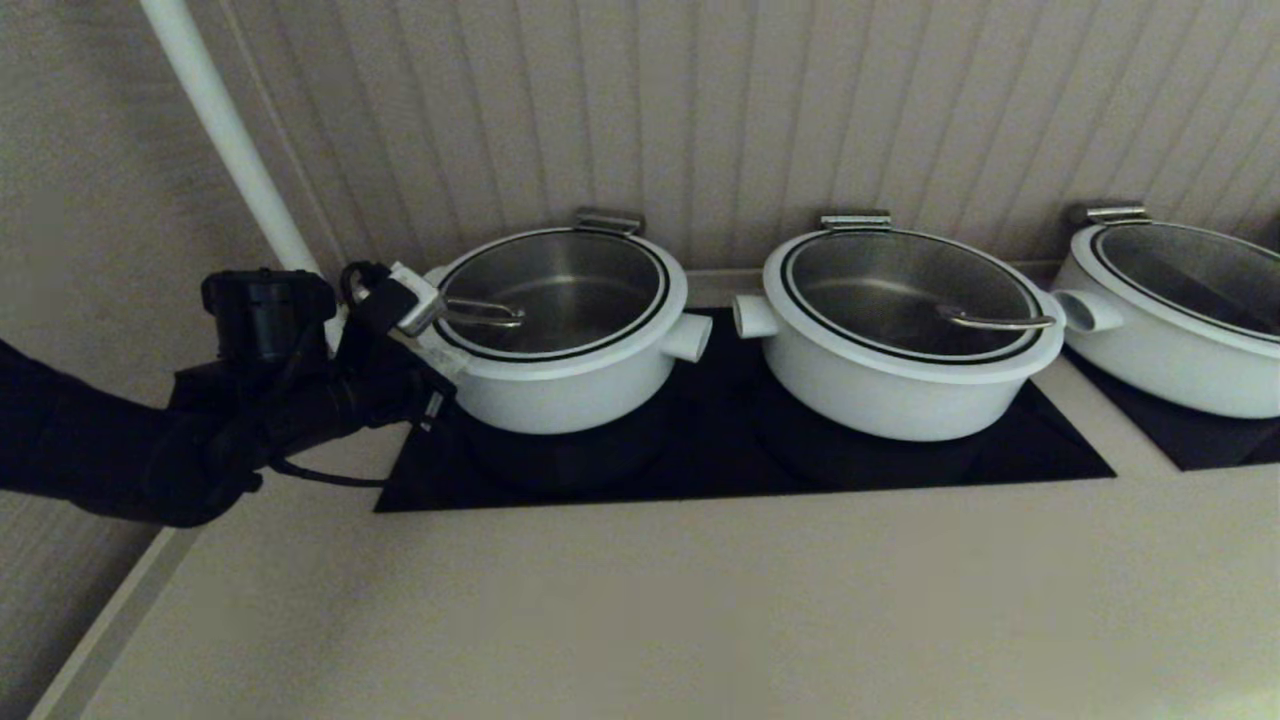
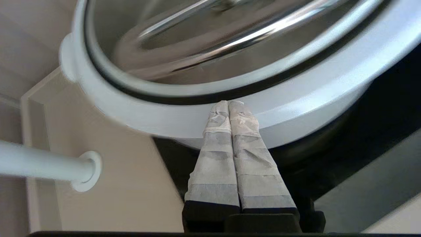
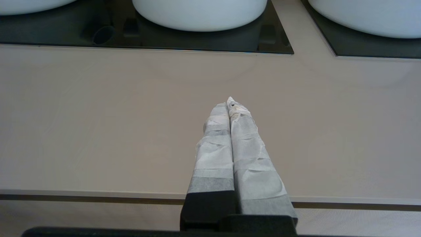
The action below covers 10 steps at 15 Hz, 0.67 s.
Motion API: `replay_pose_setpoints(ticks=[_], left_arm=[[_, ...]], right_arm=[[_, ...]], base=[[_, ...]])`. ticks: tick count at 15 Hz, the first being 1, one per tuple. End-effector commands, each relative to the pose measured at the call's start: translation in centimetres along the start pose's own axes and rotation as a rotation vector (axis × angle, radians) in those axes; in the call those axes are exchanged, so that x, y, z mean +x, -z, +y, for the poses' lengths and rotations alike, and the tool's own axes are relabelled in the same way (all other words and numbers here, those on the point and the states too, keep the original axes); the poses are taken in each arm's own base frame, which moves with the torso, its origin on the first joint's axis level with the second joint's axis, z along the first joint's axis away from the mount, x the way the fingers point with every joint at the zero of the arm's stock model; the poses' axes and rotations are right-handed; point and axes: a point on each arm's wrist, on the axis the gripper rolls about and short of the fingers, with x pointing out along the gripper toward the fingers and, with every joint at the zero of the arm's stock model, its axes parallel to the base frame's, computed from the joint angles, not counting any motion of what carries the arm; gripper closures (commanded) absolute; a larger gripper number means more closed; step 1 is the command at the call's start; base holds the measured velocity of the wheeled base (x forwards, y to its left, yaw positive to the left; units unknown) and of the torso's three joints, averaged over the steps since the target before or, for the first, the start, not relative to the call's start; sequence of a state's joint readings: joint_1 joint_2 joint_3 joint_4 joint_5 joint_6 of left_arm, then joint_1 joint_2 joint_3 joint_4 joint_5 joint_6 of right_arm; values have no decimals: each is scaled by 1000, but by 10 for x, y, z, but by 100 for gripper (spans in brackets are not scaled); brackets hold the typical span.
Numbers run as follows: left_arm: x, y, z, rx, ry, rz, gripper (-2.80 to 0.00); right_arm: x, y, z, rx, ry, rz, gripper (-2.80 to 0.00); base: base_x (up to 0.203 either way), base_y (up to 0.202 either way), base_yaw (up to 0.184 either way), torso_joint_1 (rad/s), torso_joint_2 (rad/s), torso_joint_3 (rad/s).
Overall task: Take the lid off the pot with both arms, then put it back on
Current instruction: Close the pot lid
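Pot: the pot [image 1: 560,375] stands at 9 o'clock on the black panel [image 1: 740,440], stub handle pointing right.
Lid: the lid [image 1: 556,292] sits closed on the pot, loop handle [image 1: 483,313] toward 9 o'clock.
Left gripper: the left gripper [image 2: 228,102] is at the lid's 9 o'clock edge, fingers pressed together on nothing, tips at the white rim.
Right gripper: the right gripper [image 3: 229,101] hangs over the counter [image 3: 98,125], fingers clenched empty.
Others: 2 like pots [image 1: 900,370] toward 3 o'clock.

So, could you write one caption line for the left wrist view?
Left gripper, fingers shut, tips at the white rim of the lid on the pot.
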State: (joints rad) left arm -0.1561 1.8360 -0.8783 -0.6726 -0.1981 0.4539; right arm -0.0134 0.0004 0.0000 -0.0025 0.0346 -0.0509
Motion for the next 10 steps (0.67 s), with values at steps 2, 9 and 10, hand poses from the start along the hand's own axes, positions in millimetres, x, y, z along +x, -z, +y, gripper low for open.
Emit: replay_pose_setpoints(ticks=[2,9,10], left_arm=[[-11,-22,-10,28,14,-80,0],[-30,-55,-38,94,83,-192,0],[-32,-57,-38,118,82,-201,0]], right_arm=[[0,0,0,0,-2,-1,0],[0,0,0,0,0,-1,0],[0,0,0,0,-2,-1,0]], base=[[0,0,0,0,0,0],[0,0,0,0,0,0],[0,0,0,0,0,0]])
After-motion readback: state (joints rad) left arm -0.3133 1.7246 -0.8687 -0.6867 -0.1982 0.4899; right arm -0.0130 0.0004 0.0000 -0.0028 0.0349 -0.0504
